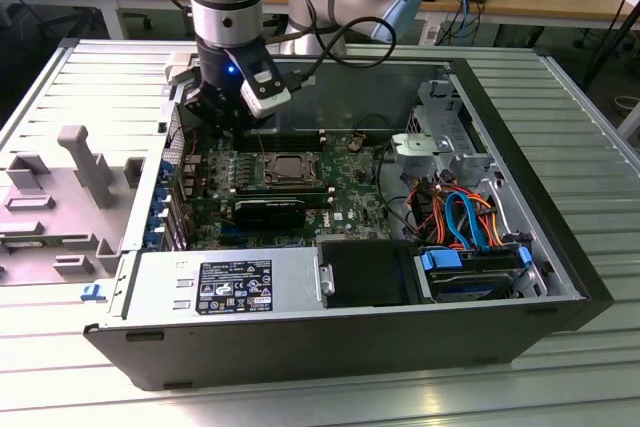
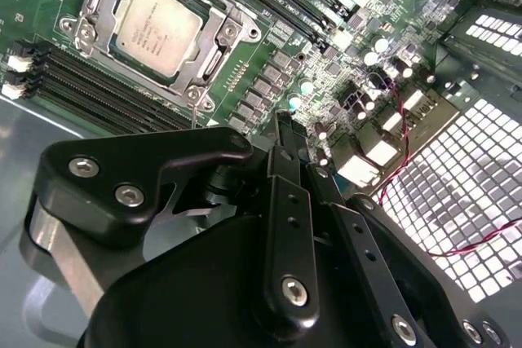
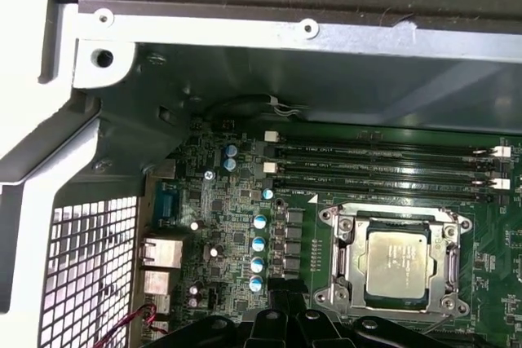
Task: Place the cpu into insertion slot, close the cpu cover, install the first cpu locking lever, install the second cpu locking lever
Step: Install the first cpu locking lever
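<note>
The cpu [image 3: 397, 262] lies flat in the insertion slot [image 3: 329, 216] on the green board, its silvery top showing. The cpu cover [image 3: 346, 260] lies down around it as a silver frame. Both wrist views show the chip [image 2: 159, 26] framed by the cover [image 2: 218, 37]. In the exterior view the cpu [image 1: 290, 167] sits mid-board, and my gripper [image 1: 232, 112] hangs above the board's rear corner, towards the exterior view's left of the socket. Its fingers [image 2: 282, 140] are shut with nothing between them, a short way from the socket and touching nothing. The gripper [image 3: 282, 289] tip points at the capacitors beside the socket.
Long black memory slots [image 3: 383, 160] run beside the socket. The case's perforated rear wall [image 3: 86, 266] and metal rim [image 3: 245, 26] stand close to the gripper. A power supply [image 1: 225, 287] and a drive bay with orange and blue cables [image 1: 460, 217] fill the case's front. A grey fixture [image 1: 60, 197] lies outside.
</note>
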{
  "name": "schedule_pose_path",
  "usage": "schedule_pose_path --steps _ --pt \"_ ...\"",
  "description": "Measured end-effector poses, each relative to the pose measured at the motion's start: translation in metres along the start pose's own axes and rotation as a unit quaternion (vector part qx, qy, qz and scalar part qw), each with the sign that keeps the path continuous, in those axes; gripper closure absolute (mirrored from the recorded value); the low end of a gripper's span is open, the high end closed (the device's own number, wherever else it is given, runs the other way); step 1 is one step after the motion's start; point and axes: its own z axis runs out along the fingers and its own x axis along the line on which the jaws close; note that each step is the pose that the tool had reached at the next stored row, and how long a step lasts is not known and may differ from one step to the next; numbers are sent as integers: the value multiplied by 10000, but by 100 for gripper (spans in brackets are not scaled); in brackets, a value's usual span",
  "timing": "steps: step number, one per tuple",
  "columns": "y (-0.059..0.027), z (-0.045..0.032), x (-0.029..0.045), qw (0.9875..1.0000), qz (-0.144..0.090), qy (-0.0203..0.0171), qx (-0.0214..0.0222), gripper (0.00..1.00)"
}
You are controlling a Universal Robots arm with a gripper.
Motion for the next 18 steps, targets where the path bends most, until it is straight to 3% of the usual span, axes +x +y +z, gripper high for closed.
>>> schedule_pose_path --steps 18 --pt "347 9 -32 10000 -22 0 0 89"
